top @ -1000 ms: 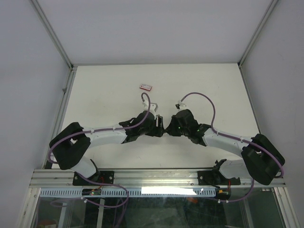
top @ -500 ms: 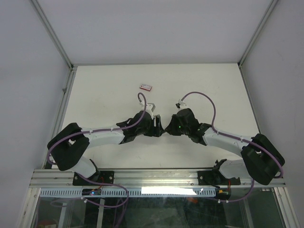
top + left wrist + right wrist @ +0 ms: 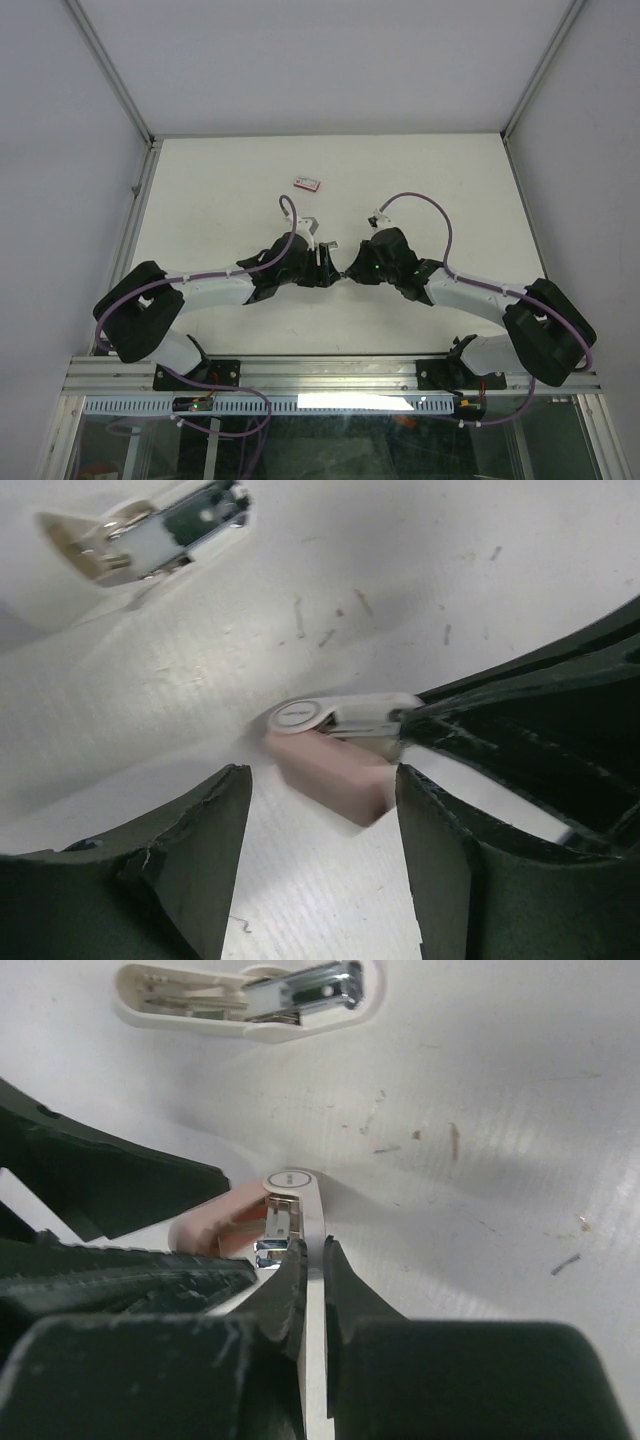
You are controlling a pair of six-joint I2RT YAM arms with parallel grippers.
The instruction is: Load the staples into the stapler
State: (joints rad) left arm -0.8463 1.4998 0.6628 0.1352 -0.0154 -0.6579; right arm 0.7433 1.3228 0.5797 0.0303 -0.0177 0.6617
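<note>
The stapler, a pink body with a thin white top arm swung off it, sits between my two grippers at mid-table. My right gripper is shut on the white arm, edge-on between its fingers. My left gripper is open, its fingers either side of the pink body's near end. In the top view the stapler is hidden under the two gripper heads. The small red-pink staple box lies farther back on the table. No loose staples show.
A cream-white open piece with a shiny metal magazine lies on the table just beyond the grippers; the left wrist view also shows this piece. Metal frame rails edge the white table.
The left wrist has shifted slightly left and turned, its cable loop swinging left. The right arm has hardly moved and keeps its grip.
</note>
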